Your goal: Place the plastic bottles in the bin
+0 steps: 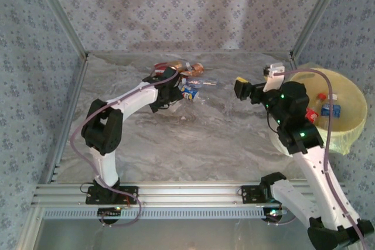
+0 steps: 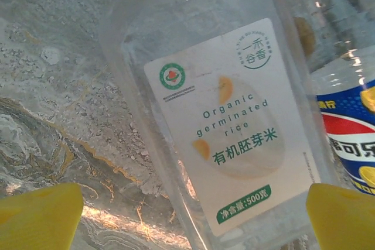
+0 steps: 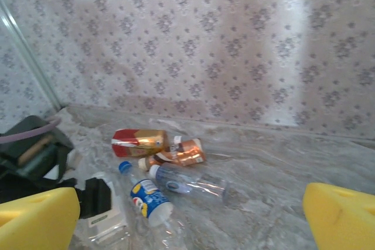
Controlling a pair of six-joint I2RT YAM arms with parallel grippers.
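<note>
A clear bottle with a white "Organic germinated rice" label (image 2: 225,127) lies on the marble table between the yellow fingertips (image 2: 38,218) of my left gripper (image 2: 193,221), which is open around it. A gap shows on the left side. Next to it lies a blue-labelled bottle (image 2: 351,144). My left gripper (image 1: 169,95) sits at the pile of bottles (image 1: 184,80) at the back. From the right wrist I see a red-gold bottle (image 3: 139,142), a copper one (image 3: 180,151), a clear one (image 3: 190,181) and the blue-labelled one (image 3: 149,198). My right gripper (image 1: 241,88) hangs open and empty, left of the pale-yellow bin (image 1: 345,95).
The bin holds bottles with red caps (image 1: 321,96) and a blue label (image 1: 331,110). Patterned walls and metal frame posts (image 1: 58,16) close in the table. The right arm's wrist (image 1: 293,106) overlaps the bin's left rim. Bare marble (image 1: 199,139) lies between the arms.
</note>
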